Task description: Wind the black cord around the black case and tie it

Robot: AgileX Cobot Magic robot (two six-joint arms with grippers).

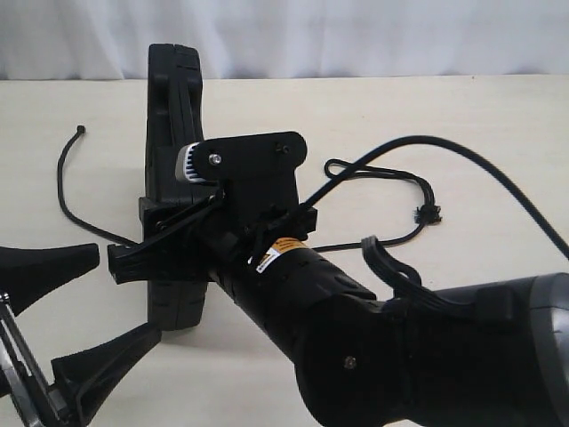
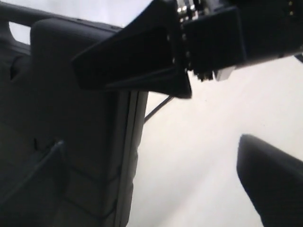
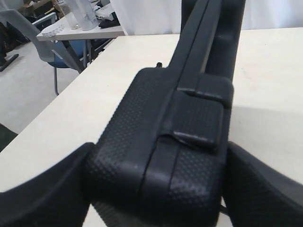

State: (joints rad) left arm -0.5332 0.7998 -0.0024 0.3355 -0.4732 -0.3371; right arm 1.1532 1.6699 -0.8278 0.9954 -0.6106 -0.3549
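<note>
The black case (image 1: 173,98) stands on its edge on the table, its long side running away from the camera. My right gripper (image 1: 169,238) is shut on the case's middle, one finger (image 3: 42,189) on each flat side of the case (image 3: 161,142). The black cord (image 1: 71,200) lies on the table. Its knobbed tip (image 1: 81,131) is left of the case, while its narrow loop (image 1: 334,166) and frayed knot (image 1: 430,213) are on the right. My left gripper (image 1: 129,294) hangs open at the lower left, close to the case (image 2: 71,142), holding nothing.
The pale table (image 1: 427,107) ends at a white curtain (image 1: 356,36) behind. My right arm (image 1: 373,338) and its glossy cable (image 1: 498,173) fill the lower right. A side table and chair (image 3: 61,42) stand beyond the table's edge.
</note>
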